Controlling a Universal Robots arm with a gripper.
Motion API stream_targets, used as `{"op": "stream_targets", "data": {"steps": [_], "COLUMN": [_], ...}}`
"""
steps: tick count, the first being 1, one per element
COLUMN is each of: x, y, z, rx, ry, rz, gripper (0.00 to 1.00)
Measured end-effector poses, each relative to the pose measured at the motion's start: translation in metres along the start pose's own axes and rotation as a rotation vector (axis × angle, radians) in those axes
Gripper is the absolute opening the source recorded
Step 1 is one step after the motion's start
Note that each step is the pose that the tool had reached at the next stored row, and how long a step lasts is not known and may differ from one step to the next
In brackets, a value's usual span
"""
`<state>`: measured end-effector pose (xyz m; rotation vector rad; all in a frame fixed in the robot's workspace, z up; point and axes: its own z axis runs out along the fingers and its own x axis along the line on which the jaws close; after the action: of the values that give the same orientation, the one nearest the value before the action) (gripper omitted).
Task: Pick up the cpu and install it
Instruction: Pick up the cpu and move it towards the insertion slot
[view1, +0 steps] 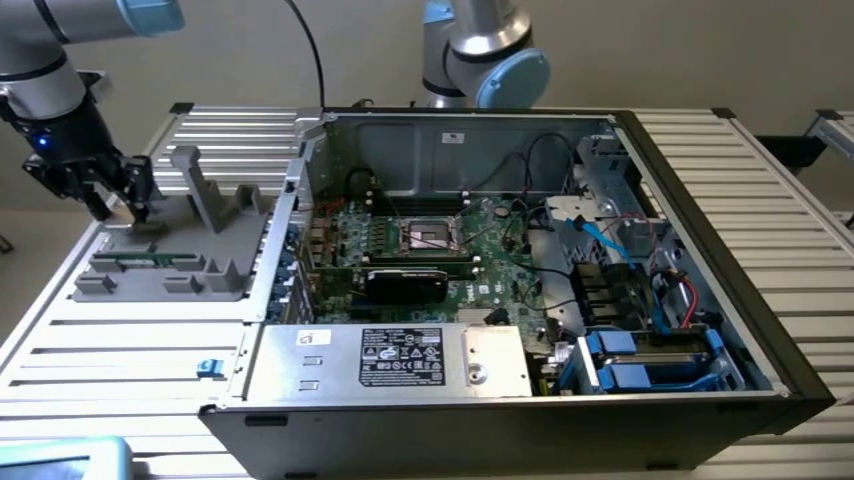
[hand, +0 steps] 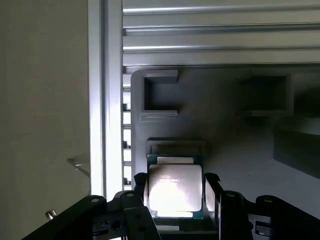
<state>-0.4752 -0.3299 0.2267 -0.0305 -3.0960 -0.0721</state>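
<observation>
While the gripper (view1: 123, 208) hangs low over the grey fixture tray (view1: 174, 265), its two fingers (hand: 140, 187) stand partly apart and are closed against opposite edges of the cpu (hand: 175, 187), so the chip sits gripped squarely between the fingertips. Its shiny metal lid faces the wrist camera and catches a bright glare. Whether the chip rests on the tray or is raised off it, I cannot tell. Just beyond the fingertips, past the chip's far edge, lies a shallow square pocket (hand: 175, 146) moulded into the tray, and farther out from the gripper are two raised brackets. Beneath tray and gripper runs the slatted metal table (view1: 120, 350). Well away from the gripper, toward the exterior view's right, the open computer case (view1: 747, 300) lies on its side, with the metal-framed socket (view1: 434, 236) on its motherboard, apart from the chip.
</observation>
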Motion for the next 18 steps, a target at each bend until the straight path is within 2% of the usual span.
{"op": "stream_targets", "data": {"steps": [18], "x": [-0.007], "y": [0.004], "z": [-0.0825], "rx": [0.0], "ry": [0.0], "rz": [0.0], "gripper": [0.54]}}
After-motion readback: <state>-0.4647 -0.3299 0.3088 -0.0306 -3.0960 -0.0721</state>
